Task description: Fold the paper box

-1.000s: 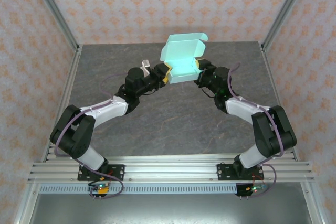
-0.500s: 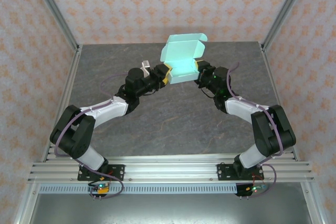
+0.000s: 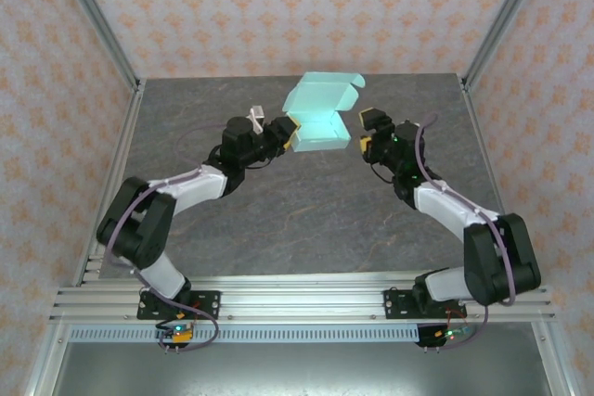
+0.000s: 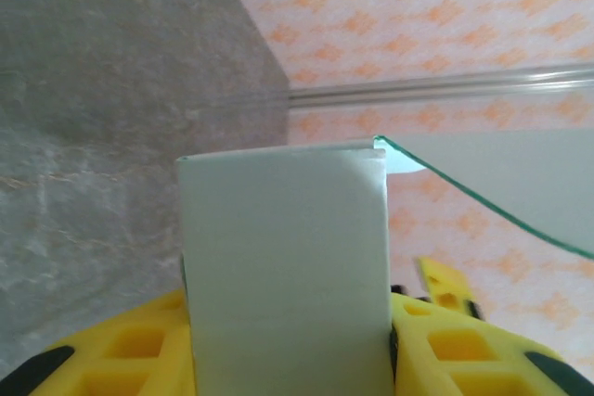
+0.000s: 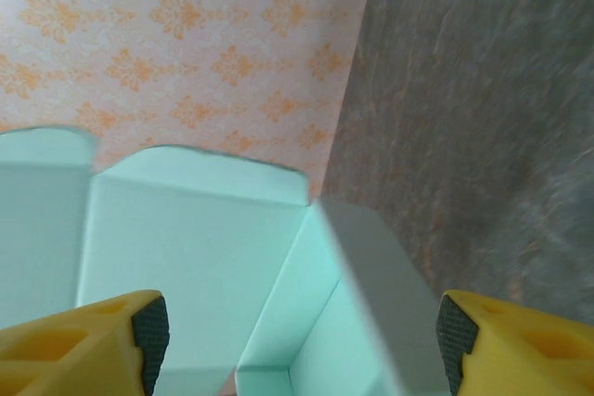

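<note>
Between the fingers of the left gripper (image 3: 290,130) the left wall of the paper box (image 3: 320,122) is pinched, while the right gripper (image 3: 368,133) is spread wide just beside the box's right end, with nothing touched. The box is held at the far middle of the table (image 3: 306,220). Its walls are judged already raised into a tray, but the lid stands open and is not yet tucked shut.

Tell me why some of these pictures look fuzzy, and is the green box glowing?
Top external view: sharp and evenly lit, though the paper box looks washed out, nearly glowing. Left wrist view: the box wall sits so close that it is soft and featureless. Right wrist view: the grey table is smeared, as from motion, and the box edges are slightly soft.
</note>
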